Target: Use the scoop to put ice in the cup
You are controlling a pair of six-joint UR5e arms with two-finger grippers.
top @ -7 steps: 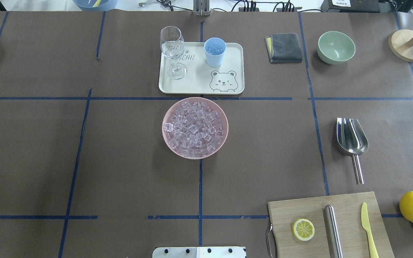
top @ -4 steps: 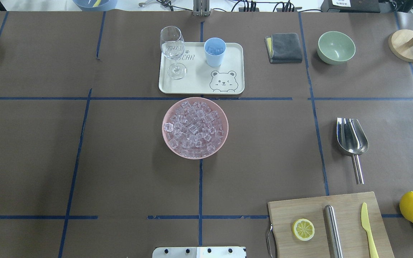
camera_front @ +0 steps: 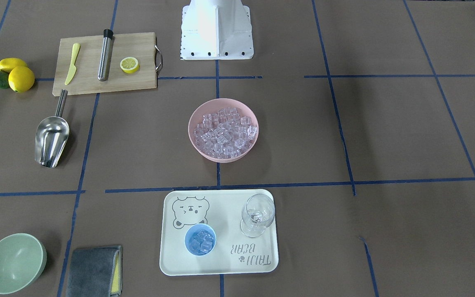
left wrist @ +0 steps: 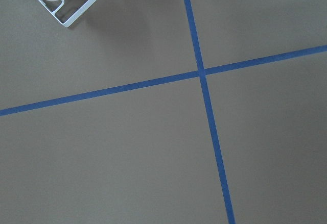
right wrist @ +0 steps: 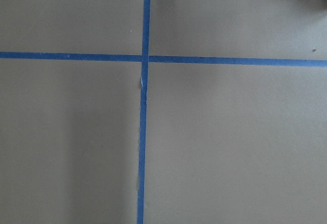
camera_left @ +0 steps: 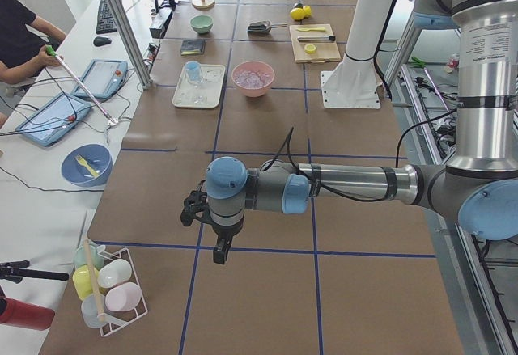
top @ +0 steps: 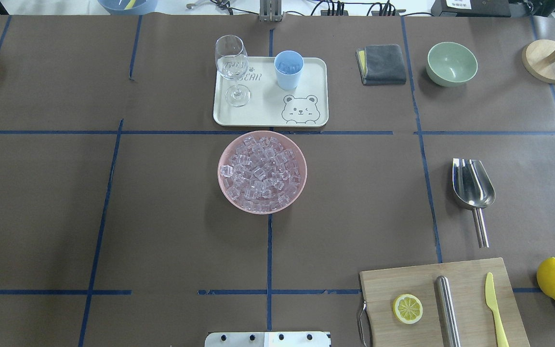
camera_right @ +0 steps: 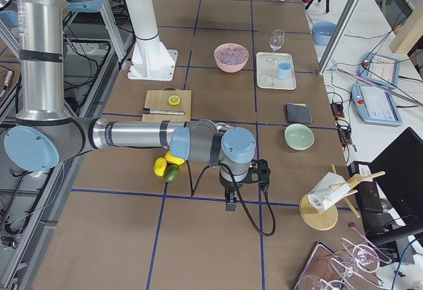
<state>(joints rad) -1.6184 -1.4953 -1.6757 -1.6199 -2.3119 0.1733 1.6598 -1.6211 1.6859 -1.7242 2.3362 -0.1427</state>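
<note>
I'm looking into a robotics lab, not a kitchen. The worktop (top: 162,217) is wrapped in brown paper and marked into squares with blue tape (top: 269,250). A grey-and-blue industrial arm (camera_left: 348,183) reaches over it, and a white pedestal (camera_front: 217,29) is bolted at the robot's edge. On the far left of the left-end view, beyond an aluminium post (camera_left: 121,23), a person (camera_left: 20,35) sits at a side desk (camera_left: 44,209) with tablets (camera_left: 99,78).

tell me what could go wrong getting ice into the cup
The wine glass stands close beside the cup on the tray; a tipping scoop could knock it over.
The cup already holds cubes and looks narrower than the scoop, so more may spill.
The scoop lies flat on the table, so a grasp on its low handle could slip.
</note>
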